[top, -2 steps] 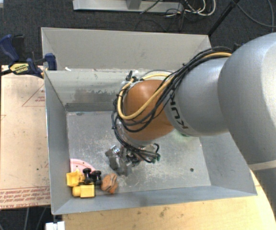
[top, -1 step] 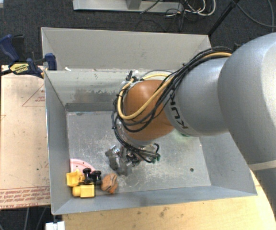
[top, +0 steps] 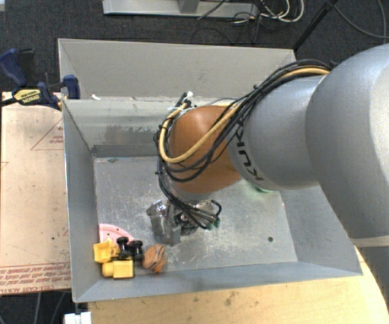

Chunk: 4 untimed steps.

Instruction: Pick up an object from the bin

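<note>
My gripper hangs low over the bin floor, left of the middle and towards the front. Just below it, by the front wall, lies a small brown lump, apart from the gripper. Left of the lump sits a yellow and black toy in the front left corner. A flat pink piece lies partly under the toy. A small green bit shows right beside the gripper, half hidden by the wrist.
The arm with its orange cover and cables reaches in from the right and hides the bin's middle and right side. The sloping left and front walls stand close to the toys.
</note>
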Tool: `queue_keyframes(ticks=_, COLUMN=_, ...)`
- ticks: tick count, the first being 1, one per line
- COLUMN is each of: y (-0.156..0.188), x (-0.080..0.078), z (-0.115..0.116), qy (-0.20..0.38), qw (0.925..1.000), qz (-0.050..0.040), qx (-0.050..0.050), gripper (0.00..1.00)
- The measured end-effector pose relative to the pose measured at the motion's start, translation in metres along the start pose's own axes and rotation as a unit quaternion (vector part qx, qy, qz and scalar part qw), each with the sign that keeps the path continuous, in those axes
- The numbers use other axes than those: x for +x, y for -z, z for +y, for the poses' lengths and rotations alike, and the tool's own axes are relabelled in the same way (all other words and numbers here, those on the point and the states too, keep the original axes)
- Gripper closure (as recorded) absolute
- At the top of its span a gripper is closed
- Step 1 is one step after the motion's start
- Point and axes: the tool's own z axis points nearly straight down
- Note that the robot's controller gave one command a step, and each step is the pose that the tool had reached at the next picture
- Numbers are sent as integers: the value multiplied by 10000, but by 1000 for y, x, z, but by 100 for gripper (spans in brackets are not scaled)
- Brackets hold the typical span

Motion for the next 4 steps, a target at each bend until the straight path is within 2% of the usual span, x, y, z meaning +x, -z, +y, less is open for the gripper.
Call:
queue_keyframes(ticks=1, y=42, x=-6, z=44, qy=-608, qw=9981, qz=-55, qx=-3, gripper=0)
queue_keyframes(ticks=2, y=42, x=-6, z=43, qy=-618, qw=9981, qz=-51, qx=0, gripper=0)
queue_keyframes(ticks=3, y=25, x=-9, z=54, qy=-151, qw=9999, qz=-79, qx=14, gripper=0)
queue_keyframes(ticks=4, y=-6, x=-4, z=70, qy=569, qw=9984, qz=-44, qx=-2, gripper=0)
